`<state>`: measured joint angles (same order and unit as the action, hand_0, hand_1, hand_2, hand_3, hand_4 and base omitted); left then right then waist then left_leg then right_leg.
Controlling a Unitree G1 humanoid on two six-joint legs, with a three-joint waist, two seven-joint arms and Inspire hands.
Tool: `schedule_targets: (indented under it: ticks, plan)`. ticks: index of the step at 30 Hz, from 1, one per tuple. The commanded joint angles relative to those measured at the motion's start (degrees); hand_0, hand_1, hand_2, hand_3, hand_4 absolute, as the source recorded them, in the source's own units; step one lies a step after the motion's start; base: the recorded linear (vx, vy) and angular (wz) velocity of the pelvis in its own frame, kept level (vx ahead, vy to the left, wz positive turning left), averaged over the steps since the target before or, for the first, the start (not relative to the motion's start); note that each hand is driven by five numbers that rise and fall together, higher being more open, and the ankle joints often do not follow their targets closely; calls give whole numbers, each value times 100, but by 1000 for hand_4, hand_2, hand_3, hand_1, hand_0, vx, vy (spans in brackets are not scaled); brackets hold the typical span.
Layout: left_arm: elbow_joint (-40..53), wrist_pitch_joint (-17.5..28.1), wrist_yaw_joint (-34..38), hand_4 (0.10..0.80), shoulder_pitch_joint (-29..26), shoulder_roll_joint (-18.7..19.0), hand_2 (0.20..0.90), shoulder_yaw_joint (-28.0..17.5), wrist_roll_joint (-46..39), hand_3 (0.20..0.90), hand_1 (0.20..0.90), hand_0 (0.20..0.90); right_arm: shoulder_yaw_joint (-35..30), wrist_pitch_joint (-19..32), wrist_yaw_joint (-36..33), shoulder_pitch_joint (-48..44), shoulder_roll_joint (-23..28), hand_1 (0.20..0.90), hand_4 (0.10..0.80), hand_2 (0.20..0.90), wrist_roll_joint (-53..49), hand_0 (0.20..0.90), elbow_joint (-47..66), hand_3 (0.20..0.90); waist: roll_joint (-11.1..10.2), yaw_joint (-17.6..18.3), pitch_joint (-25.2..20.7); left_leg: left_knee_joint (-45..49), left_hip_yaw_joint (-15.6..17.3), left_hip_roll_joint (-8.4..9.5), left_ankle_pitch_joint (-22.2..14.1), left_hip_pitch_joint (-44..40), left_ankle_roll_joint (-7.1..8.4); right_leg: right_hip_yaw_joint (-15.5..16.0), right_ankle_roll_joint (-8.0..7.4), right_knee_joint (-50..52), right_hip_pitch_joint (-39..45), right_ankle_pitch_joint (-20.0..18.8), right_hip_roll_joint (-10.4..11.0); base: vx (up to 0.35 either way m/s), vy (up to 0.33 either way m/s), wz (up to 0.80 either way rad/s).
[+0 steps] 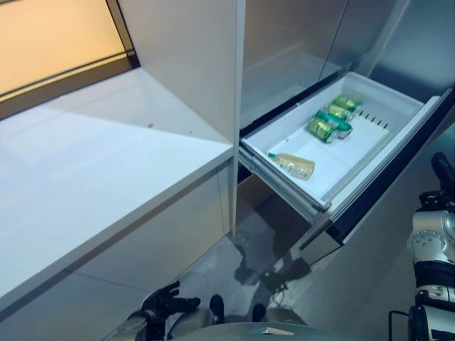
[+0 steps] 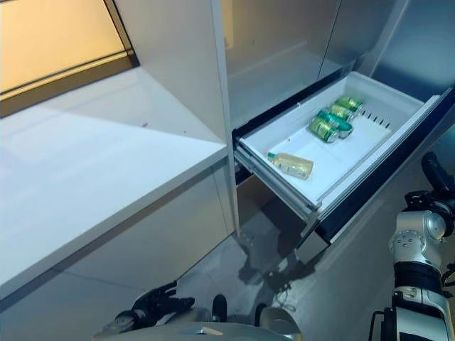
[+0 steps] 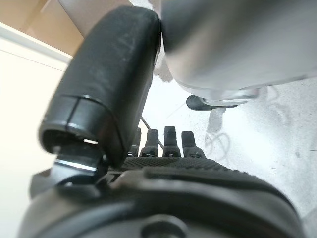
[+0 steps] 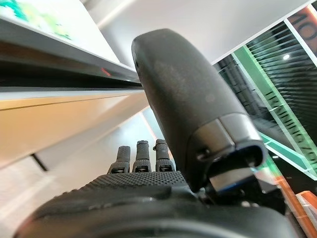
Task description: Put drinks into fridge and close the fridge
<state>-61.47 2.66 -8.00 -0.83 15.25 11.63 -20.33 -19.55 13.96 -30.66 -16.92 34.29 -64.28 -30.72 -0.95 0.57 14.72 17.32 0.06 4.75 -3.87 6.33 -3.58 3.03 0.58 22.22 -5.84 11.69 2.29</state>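
The fridge's white drawer stands pulled out at the upper right. Green cans lie together at its far end. A bottle with pale yellow drink lies on its side nearer the front. My left hand hangs beside my leg, well above the floor. Its fingers are straight and hold nothing in the left wrist view. My right hand is at the right edge, just outside the drawer's dark front panel. Its fingers are straight and empty in the right wrist view.
A long white counter runs along the left, with a tan panel behind it. A white cabinet wall stands between the counter and the fridge. Grey floor lies under the drawer.
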Motion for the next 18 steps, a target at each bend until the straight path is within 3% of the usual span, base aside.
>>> schedule_targets:
  ticks: [1, 6, 9, 13, 18]
  plan:
    - [284, -56, 162, 800, 110, 66, 900, 394, -148, 900, 900, 900, -200, 567, 352, -691, 351, 900, 800, 900, -334, 900, 64, 900, -136, -275, 52, 1577, -140, 234, -1305, 707, -375, 197, 335, 867, -566, -7, 139, -129, 12, 8]
    - [538, -118, 362, 800, 35, 92, 900, 470, -429, 900, 900, 900, 80, 267, 535, -1145, 408, 900, 800, 900, -716, 900, -176, 900, -70, -399, 261, 2114, -162, 325, -1404, 1278, -419, 232, 426, 1609, -1161, 247, 155, -67, 21, 8]
    - [621, -128, 444, 800, 59, 117, 900, 446, -494, 900, 900, 900, 340, -142, 1161, -1423, 438, 900, 800, 900, -949, 900, -329, 900, -26, -508, 367, 2288, -204, 389, -1353, 1548, -397, 300, 464, 1906, -1419, 324, 167, -30, 14, 4]
    - [636, -112, 515, 800, 101, 201, 900, 369, -683, 900, 900, 900, 698, -522, 2035, -1689, 275, 900, 800, 900, -846, 900, -377, 900, 52, -633, 461, 2243, -247, 404, -1184, 1733, -355, 382, 480, 2100, -1644, 366, 170, -12, 9, 2]
    - [669, -6, 545, 800, 151, 246, 900, 304, -683, 900, 900, 900, 947, -581, 2513, -2046, 234, 900, 800, 900, -668, 900, -506, 900, 167, -819, 605, 2127, -384, 431, -889, 1953, -262, 563, 490, 2267, -1839, 371, 212, 33, -11, 15]
